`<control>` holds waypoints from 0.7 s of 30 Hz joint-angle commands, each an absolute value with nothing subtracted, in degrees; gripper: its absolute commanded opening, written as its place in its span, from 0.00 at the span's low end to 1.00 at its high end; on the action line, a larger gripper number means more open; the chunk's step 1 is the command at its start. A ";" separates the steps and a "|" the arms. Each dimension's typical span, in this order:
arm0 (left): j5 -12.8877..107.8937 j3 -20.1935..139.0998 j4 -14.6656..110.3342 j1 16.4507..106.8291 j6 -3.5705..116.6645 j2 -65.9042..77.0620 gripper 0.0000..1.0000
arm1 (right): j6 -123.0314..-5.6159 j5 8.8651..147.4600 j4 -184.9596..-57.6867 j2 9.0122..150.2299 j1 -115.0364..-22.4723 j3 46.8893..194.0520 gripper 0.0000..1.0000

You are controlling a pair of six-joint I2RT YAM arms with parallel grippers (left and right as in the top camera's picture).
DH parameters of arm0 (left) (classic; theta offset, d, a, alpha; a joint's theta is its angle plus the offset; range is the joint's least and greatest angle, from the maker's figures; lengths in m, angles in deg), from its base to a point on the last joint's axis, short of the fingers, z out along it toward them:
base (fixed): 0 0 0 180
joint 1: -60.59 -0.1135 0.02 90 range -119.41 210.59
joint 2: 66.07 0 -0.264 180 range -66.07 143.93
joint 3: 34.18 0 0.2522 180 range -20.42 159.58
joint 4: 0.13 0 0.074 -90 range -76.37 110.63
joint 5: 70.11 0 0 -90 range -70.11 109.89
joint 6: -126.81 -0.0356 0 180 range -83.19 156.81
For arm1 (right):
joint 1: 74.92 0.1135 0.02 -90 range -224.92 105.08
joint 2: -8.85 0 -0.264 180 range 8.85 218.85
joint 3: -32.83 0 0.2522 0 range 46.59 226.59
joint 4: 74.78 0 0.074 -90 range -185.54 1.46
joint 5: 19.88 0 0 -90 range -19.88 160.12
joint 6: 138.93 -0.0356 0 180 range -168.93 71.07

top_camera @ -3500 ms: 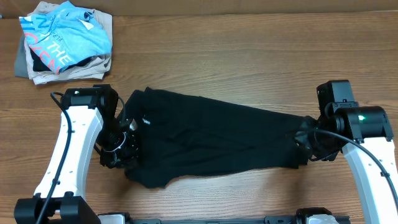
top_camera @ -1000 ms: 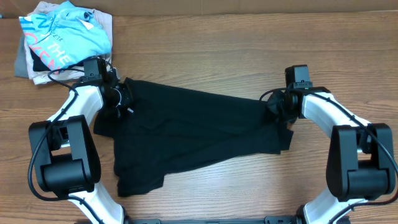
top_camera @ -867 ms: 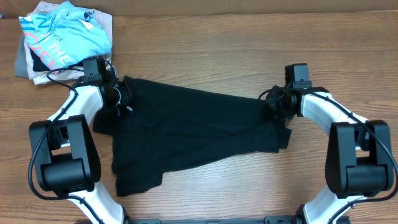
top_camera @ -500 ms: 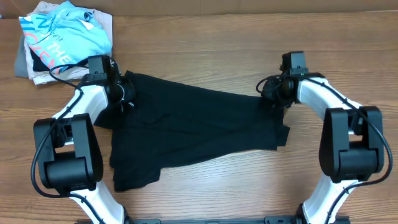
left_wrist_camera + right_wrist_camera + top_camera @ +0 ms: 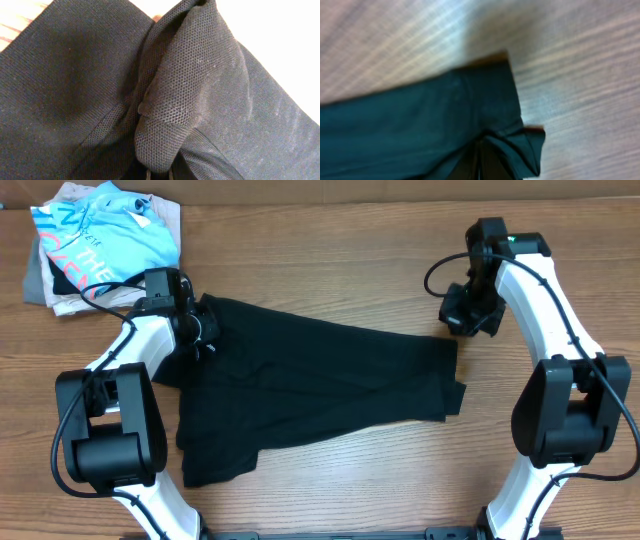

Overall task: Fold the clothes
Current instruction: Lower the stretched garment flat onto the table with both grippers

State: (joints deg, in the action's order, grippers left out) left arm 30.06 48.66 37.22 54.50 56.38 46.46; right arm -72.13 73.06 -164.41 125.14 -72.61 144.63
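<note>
The clothes, one black garment, lie spread across the middle of the table in the overhead view. My left gripper sits at the garment's far left corner. In the left wrist view it is shut on a raised bunch of the black knit fabric. My right gripper hovers just beyond the garment's far right corner, apart from it. In the right wrist view its fingers are pressed together with nothing between them, and the black corner lies flat on the wood below.
A pile of other garments, topped by a light blue shirt with lettering, sits at the far left corner of the wooden table, close behind my left arm. Both arm bases stand at the front edge.
The right gripper has left the garment's far right corner and moved up and to the right, leaving that corner flat. The left gripper stays pinched on the far left corner.
</note>
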 commanded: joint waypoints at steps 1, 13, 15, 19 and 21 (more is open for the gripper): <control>26.91 47.34 39.54 54.50 56.10 48.80 0.04 | -71.84 72.86 -162.93 124.70 -72.72 140.15 0.04; 26.96 47.34 40.63 54.53 56.10 48.80 0.04 | -71.82 77.82 -146.36 124.70 -72.72 124.74 0.04; 26.96 47.34 40.63 54.53 56.10 48.80 0.04 | -71.91 77.89 -144.24 124.70 -72.72 123.89 0.04; 27.33 47.34 40.63 54.63 56.14 48.80 0.04 | -74.68 77.87 -139.06 124.74 -72.72 120.72 0.04; 28.51 47.34 40.61 54.63 56.14 48.80 0.04 | -74.90 79.31 -136.17 124.81 -72.68 118.54 0.04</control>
